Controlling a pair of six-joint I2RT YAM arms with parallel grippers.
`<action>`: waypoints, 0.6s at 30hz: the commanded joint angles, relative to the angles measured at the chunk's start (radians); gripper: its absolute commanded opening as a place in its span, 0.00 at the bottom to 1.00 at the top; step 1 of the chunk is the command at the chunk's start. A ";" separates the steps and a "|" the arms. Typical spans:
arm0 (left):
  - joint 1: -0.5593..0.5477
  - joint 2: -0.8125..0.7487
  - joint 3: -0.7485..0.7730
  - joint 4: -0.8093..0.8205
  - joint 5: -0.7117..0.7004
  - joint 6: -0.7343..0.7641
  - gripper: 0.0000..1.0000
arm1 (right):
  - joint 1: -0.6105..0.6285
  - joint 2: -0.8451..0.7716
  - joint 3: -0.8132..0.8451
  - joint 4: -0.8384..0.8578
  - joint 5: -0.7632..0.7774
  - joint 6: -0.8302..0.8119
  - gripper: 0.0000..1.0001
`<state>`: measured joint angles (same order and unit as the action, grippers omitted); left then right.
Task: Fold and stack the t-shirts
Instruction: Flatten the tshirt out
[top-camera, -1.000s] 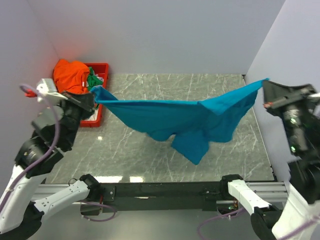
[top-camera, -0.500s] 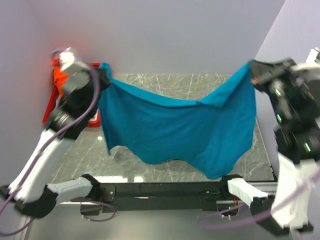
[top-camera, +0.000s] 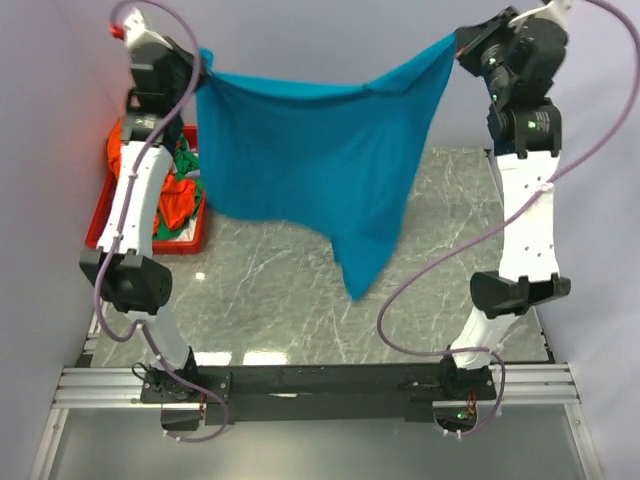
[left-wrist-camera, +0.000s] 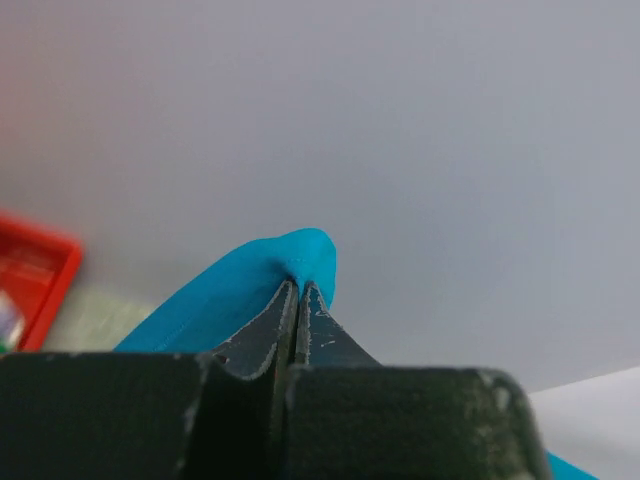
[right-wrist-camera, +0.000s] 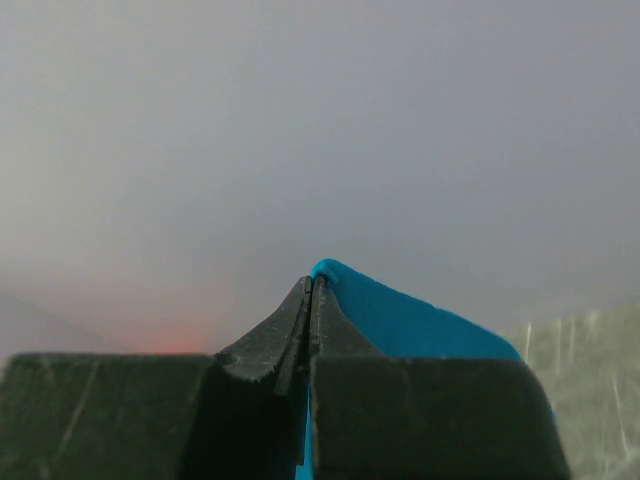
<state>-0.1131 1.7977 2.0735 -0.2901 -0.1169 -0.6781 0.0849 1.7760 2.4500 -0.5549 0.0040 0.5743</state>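
The teal-blue t-shirt (top-camera: 315, 165) hangs spread in the air between both raised arms, its lowest corner dangling near the middle of the table. My left gripper (top-camera: 203, 57) is shut on the shirt's upper left corner (left-wrist-camera: 285, 262). At the upper right, my right gripper (top-camera: 455, 40) is shut on the other top corner (right-wrist-camera: 390, 305). The orange t-shirt (top-camera: 170, 200) and the green t-shirt (top-camera: 186, 164) lie crumpled in the red tray (top-camera: 190, 238) at the far left, partly hidden by my left arm.
The marble table (top-camera: 440, 260) lies below the hanging cloth. Grey walls (top-camera: 320, 40) close in the back and both sides. The arm bases stand on the black rail (top-camera: 320, 382) at the near edge.
Both arms have swung back, carrying the teal-blue shirt toward the back wall at about the same height. Both grips have stayed shut.
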 joint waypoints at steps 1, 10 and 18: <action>0.039 -0.046 0.177 0.117 0.174 -0.043 0.00 | -0.028 -0.178 0.051 0.200 0.044 -0.034 0.00; 0.067 -0.296 -0.274 0.223 0.197 -0.073 0.00 | -0.030 -0.603 -0.622 0.289 0.021 0.028 0.00; 0.066 -0.610 -1.057 0.405 0.201 -0.239 0.01 | -0.030 -1.071 -1.556 0.280 0.007 0.189 0.00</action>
<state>-0.0517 1.2556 1.1782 0.0383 0.0666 -0.8303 0.0601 0.7662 1.0901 -0.2371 0.0132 0.6731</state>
